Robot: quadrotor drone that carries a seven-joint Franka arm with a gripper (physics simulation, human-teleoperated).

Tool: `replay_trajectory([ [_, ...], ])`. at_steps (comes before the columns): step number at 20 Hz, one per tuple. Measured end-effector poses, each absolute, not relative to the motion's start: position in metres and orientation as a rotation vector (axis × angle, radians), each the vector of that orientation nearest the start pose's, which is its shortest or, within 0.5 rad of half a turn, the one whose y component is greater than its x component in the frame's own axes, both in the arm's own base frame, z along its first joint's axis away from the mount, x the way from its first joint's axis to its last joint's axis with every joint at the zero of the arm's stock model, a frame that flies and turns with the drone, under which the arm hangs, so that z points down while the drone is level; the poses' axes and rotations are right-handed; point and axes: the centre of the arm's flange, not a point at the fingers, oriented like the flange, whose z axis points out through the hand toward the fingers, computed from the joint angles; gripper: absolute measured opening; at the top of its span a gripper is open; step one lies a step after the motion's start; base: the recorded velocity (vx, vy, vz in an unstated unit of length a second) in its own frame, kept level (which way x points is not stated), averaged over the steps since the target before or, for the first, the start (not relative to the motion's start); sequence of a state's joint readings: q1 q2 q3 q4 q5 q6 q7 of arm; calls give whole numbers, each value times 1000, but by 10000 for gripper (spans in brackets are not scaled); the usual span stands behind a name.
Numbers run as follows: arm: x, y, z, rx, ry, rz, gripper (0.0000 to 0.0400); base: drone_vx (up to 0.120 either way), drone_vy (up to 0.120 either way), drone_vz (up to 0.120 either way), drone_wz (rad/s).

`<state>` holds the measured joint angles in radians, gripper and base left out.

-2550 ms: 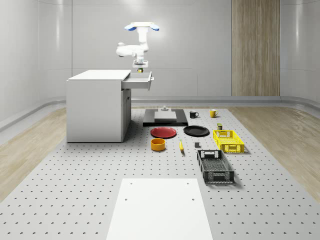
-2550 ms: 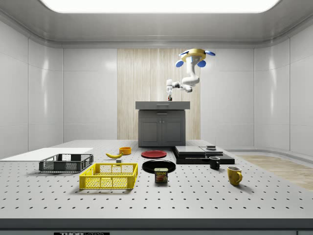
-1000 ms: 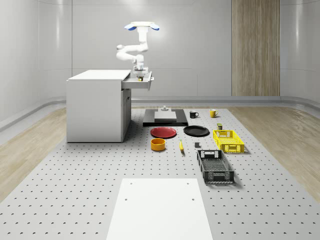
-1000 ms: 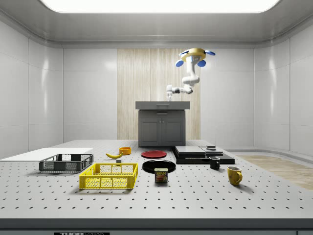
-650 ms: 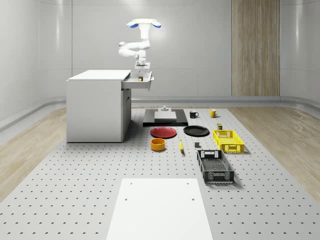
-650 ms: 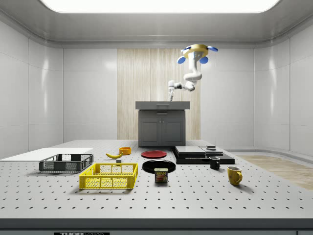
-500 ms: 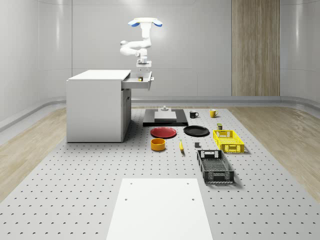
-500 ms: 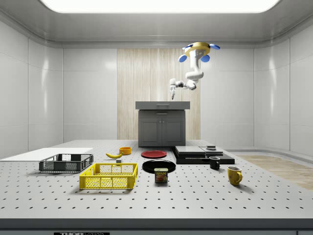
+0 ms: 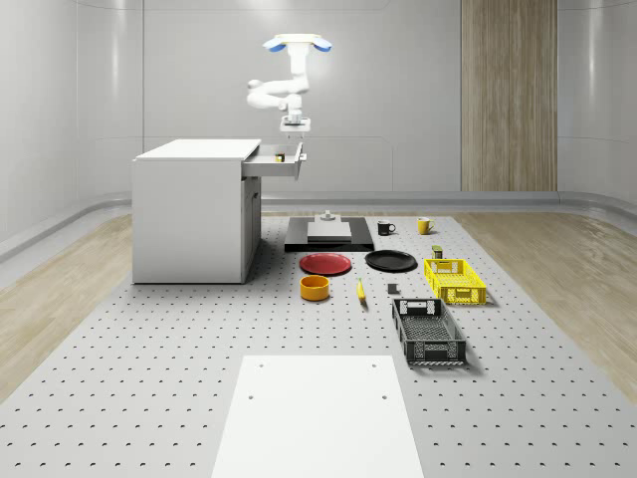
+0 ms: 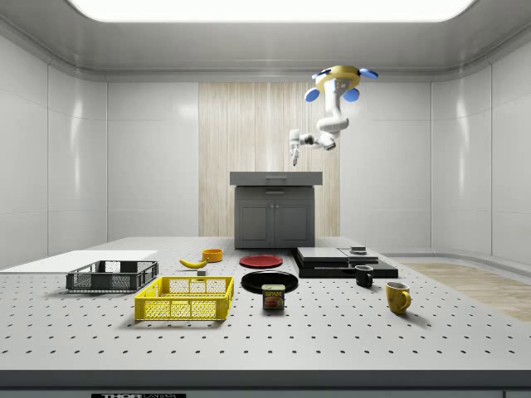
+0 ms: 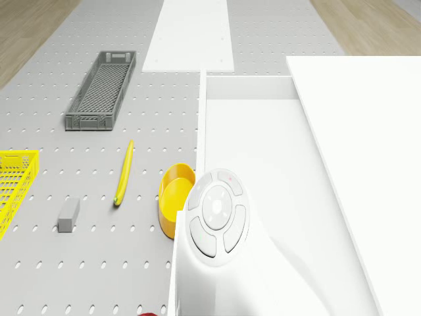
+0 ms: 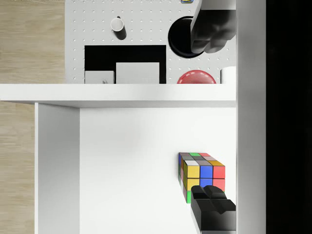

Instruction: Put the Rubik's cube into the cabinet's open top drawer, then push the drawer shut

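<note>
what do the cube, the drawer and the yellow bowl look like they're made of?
Rubik's cube: likely plastic, with flat coloured tiles in a dark grid.
Drawer: plain white panels with a matte, even sheen; painted board or metal, can't tell which.
Yellow bowl: smooth, uniform yellow with thin walls; probably plastic, possibly glazed ceramic.

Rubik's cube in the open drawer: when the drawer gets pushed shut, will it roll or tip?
Probably neither: the Rubik's cube rests flat on the drawer floor. It may slide a little, since that floor looks smooth. It looks rigid, so a bump against the drawer's side seems harmless.
</note>
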<state>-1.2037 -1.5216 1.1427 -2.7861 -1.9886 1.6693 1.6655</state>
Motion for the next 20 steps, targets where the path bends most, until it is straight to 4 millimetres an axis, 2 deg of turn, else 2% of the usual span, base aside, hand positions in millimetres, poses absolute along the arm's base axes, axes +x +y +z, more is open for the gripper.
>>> replay_trajectory([
  [10,313,8,561,1,-2,786,400,0,120,-4,0],
  [15,313,8,561,1,-2,786,400,0,120,-72,0],
  [20,313,8,561,1,-2,786,400,0,120,-120,0],
])
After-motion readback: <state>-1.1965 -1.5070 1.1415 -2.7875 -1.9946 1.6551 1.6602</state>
